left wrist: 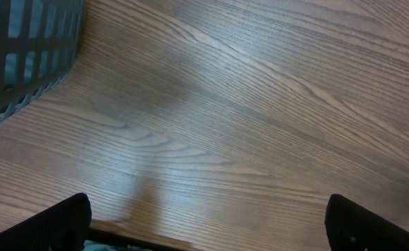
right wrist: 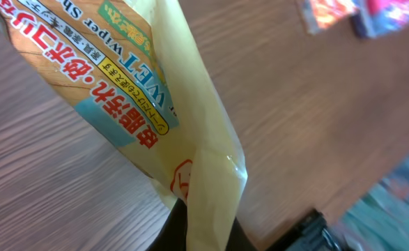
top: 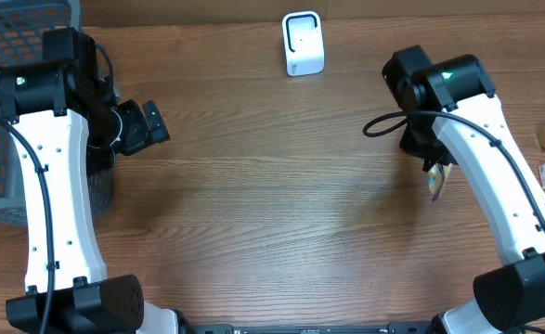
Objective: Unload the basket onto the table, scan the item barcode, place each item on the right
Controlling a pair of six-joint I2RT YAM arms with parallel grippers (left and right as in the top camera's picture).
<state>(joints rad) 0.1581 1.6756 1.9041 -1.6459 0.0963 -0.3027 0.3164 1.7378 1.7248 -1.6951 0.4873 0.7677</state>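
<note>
- Wipes packet (right wrist: 155, 104) pinched by its edge in the closed right gripper (right wrist: 198, 233); left gripper (top: 149, 122) spread wide, empty.
- Pickup looks done; next, carry it to the scanner (top: 303, 44), barcode facing it.

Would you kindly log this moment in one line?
left gripper: open | right gripper: shut on wipes packet | white scanner: on table

Light is even and fairly bright from above; we see only soft shadows on the table (top: 272, 213). Left wrist view: pale sheen on the wood, a dimmer patch beside the basket (left wrist: 3, 45). Right wrist view: packet (right wrist: 120, 84) sharp, glare along its fold; small packets (right wrist: 329, 12) behind it blurred.
</note>
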